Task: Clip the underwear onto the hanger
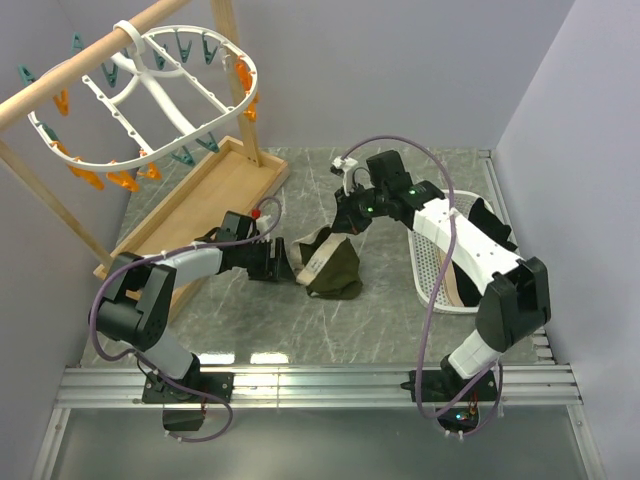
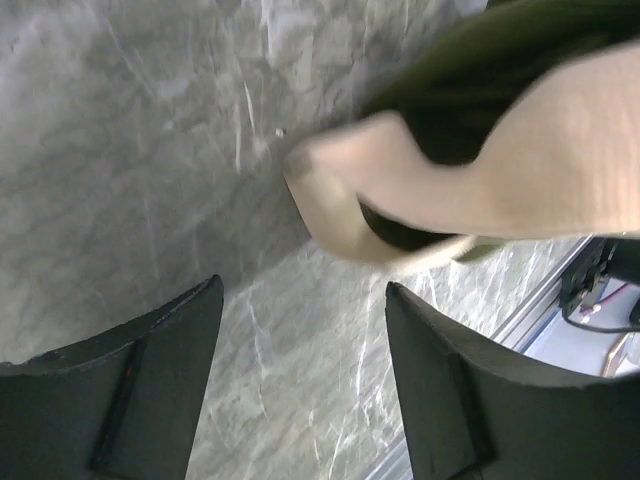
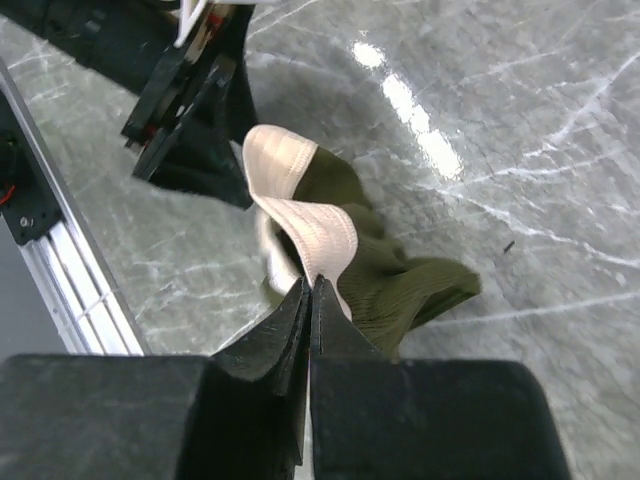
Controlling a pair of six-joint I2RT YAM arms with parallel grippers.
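The olive-green underwear point(image 1: 338, 270) with its pale beige band lies on the marble table between the two arms. My right gripper point(image 3: 310, 285) is shut on the beige band and holds that edge up, while the green part point(image 3: 400, 285) trails onto the table. In the top view the right gripper point(image 1: 346, 228) is at the garment's upper edge. My left gripper point(image 2: 300, 290) stands open just left of the underwear point(image 2: 500, 150), with only bare marble between its fingers. The white oval hanger point(image 1: 160, 100) with teal and orange clothespins hangs from the wooden pole at the far left.
A wooden tray point(image 1: 210, 195) forms the base of the pole stand behind the left arm. A white mesh basket point(image 1: 432, 275) with dark and tan cloth sits under the right arm. An aluminium rail point(image 1: 320, 380) runs along the near edge.
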